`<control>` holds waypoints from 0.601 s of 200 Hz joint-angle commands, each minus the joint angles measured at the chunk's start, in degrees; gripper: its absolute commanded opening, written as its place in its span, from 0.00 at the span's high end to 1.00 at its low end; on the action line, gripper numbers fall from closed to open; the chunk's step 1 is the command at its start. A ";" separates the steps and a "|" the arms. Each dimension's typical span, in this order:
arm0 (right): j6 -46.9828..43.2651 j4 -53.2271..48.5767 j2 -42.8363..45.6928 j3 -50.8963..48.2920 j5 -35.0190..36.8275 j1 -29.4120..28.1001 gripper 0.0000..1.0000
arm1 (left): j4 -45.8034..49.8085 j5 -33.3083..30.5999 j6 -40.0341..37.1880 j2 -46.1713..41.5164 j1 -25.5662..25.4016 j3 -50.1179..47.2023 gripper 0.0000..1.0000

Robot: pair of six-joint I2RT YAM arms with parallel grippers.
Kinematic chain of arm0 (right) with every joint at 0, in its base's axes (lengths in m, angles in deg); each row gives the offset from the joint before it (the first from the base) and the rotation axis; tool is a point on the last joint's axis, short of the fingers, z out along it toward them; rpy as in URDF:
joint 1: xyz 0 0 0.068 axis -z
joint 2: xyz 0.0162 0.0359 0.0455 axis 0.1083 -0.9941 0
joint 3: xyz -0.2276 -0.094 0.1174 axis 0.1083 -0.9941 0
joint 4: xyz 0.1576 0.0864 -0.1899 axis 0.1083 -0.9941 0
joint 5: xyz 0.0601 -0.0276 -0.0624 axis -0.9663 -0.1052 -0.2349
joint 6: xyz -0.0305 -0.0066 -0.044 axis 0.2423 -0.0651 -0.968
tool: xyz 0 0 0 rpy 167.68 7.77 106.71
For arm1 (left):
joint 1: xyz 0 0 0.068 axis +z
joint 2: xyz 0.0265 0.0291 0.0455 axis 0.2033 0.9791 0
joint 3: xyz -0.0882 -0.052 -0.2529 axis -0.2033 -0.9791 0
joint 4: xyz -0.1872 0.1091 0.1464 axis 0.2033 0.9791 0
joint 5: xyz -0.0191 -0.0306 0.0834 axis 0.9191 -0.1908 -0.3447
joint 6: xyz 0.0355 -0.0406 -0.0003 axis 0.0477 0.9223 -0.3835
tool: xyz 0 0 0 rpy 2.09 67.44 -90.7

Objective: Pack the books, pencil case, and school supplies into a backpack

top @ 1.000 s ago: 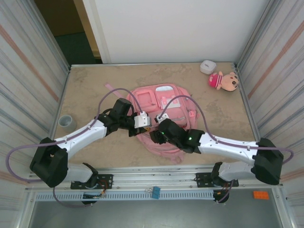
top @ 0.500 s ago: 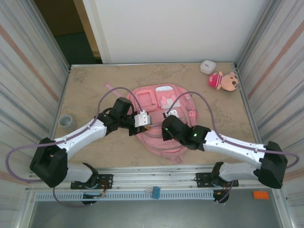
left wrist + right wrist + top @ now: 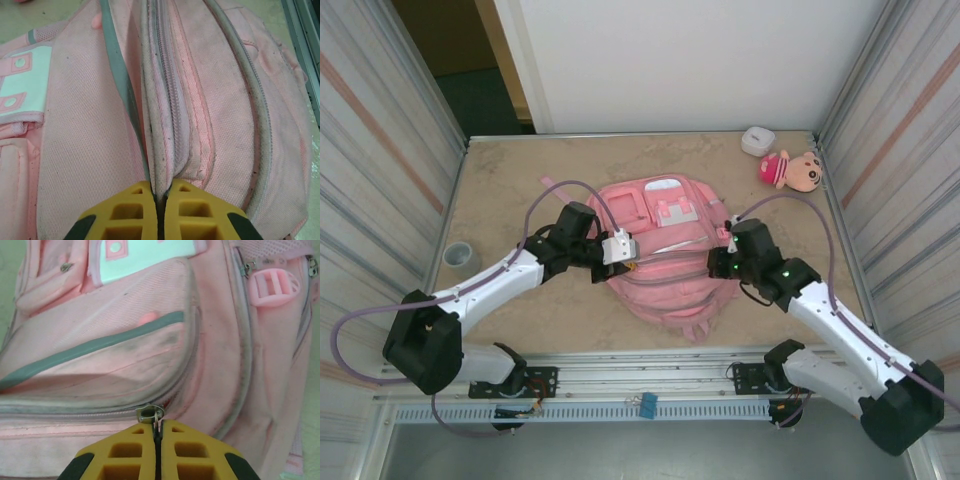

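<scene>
The large pink fabric backpack (image 3: 665, 285) lies mid-surface on the marbled beige surface (image 3: 510, 170), with the left pincer (image 3: 159, 192) clenched on its zip seam and the right pincer (image 3: 157, 432) clenched on the small metal zip pull (image 3: 149, 413). Best practice: anchor the seam taut and draw the pull steadily along the track's curve.

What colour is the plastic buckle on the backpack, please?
The buckle is pink; the right wrist view shows it best.

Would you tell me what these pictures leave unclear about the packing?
- Inside the backpack: all views, fabric covers it.
- What the left gripper pinches: left wrist, its shut jaws cover the seam.
- Hold of the right gripper on the zip pull: right wrist, jaws cover the tab.
- White item at the back: top view, too small.
</scene>
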 commanded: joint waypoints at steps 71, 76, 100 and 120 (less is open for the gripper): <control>-6.89 1.13 0.60 0.30 -21.02 4.32 1.00 | 2.91 -4.59 7.82 -2.40 -7.53 7.77 0.36; -6.79 1.12 0.67 0.30 -21.38 4.23 1.00 | 2.09 -5.47 8.27 -1.59 -8.51 8.31 0.36; -6.61 1.03 0.69 0.55 -22.48 3.46 1.00 | -0.05 -6.35 9.23 3.82 -10.90 11.53 0.35; -6.57 1.03 0.60 0.48 -22.98 3.27 1.00 | -0.03 -6.98 9.11 8.17 -12.22 14.32 0.34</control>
